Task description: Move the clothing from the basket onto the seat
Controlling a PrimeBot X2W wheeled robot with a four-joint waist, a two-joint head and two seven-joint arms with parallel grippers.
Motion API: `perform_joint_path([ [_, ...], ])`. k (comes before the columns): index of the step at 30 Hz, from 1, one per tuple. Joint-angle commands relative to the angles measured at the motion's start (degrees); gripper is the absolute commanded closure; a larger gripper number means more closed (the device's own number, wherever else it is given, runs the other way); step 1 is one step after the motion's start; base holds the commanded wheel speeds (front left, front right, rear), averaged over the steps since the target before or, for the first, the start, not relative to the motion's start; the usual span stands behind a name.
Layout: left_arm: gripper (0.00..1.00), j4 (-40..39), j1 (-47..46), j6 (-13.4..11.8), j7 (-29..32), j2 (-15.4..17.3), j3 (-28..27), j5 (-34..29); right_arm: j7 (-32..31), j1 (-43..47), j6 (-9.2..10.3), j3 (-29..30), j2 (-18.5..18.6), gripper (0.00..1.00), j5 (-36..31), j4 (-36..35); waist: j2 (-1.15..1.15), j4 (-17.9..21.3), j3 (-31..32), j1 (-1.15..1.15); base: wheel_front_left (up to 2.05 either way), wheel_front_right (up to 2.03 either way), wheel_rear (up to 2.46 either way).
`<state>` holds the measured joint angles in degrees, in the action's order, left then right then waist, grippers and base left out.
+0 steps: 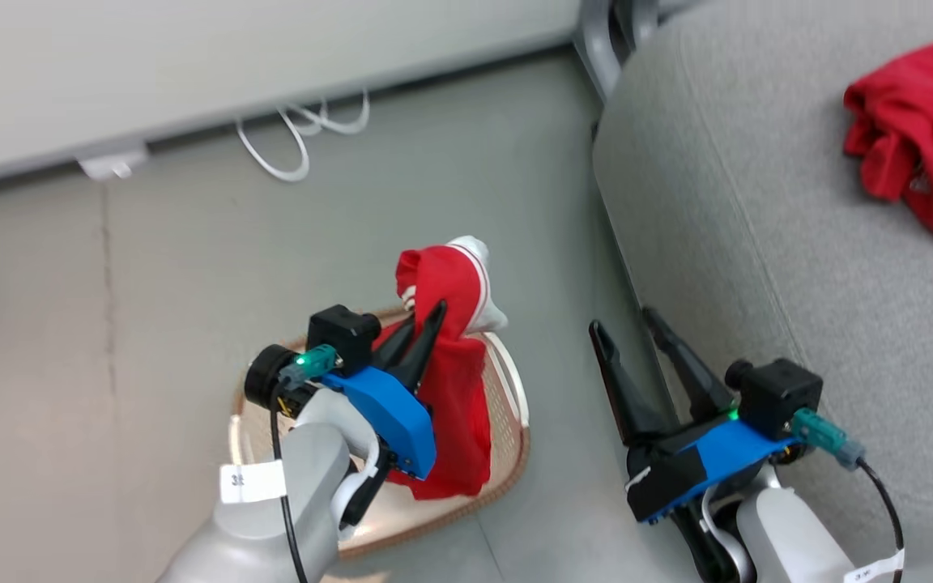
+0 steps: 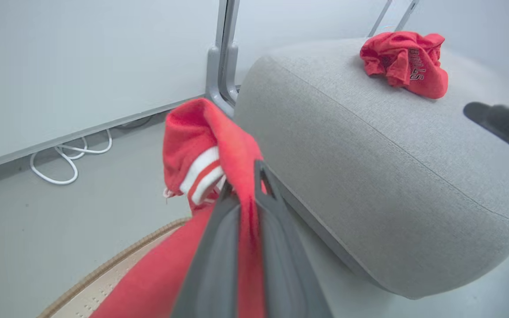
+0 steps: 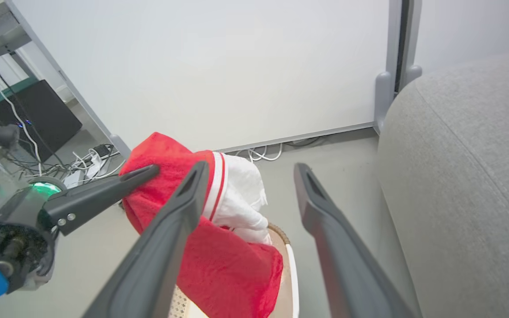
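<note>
The left claw (image 1: 426,317) is pinching the striped garment (image 1: 452,279) between its nearly closed fingers. In the left wrist view the red cloth is running straight down between them, with the white-striped hem bunching up just past the tips. The rest of the garment is hanging from the claw over the inside of the basket (image 1: 517,453); whether its lower end is touching the bottom I cannot tell. The basket is sitting on the floor (image 1: 191,283), under the left claw and near the seat (image 1: 742,243). The right claw (image 1: 623,321) is standing wide open and gripping nothing, hovering over the strip of floor between basket and seat, just beside the seat's edge, its fingers pointing away from the robot. The Bulls garment (image 1: 924,138) is lying crumpled on top of the seat — well apart from both claws, at the head view's right edge.
</note>
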<state>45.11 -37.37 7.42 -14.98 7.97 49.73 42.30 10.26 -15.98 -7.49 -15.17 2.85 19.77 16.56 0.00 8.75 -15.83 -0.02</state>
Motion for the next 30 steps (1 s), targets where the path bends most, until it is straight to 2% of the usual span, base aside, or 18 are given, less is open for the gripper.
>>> perform_joint_path([
  [1, 1.00, -0.4, 0.8, 0.1, -0.3, -0.3, -0.1, -0.3, -0.2, 1.1, -0.01, -0.1, 0.1, 0.00, 0.2, 0.3, 0.00, -3.3, 5.9, 0.02, 0.00, 0.00, 0.00],
  [14, 1.00, -2.9, -3.3, 0.1, -0.3, -2.4, 1.6, -3.5, -2.2, 4.4, -0.02, -0.6, 0.1, 0.00, 1.5, 1.2, 0.00, -7.1, 14.1, 0.02, 0.00, 0.00, 0.00],
  [30, 1.00, -2.6, -7.6, 0.1, -0.3, -3.2, 4.0, -1.5, -3.3, 5.5, -0.01, -2.0, 0.1, 0.00, 2.2, 0.5, 0.00, -8.3, 15.6, 0.02, 0.00, 0.00, 0.00],
])
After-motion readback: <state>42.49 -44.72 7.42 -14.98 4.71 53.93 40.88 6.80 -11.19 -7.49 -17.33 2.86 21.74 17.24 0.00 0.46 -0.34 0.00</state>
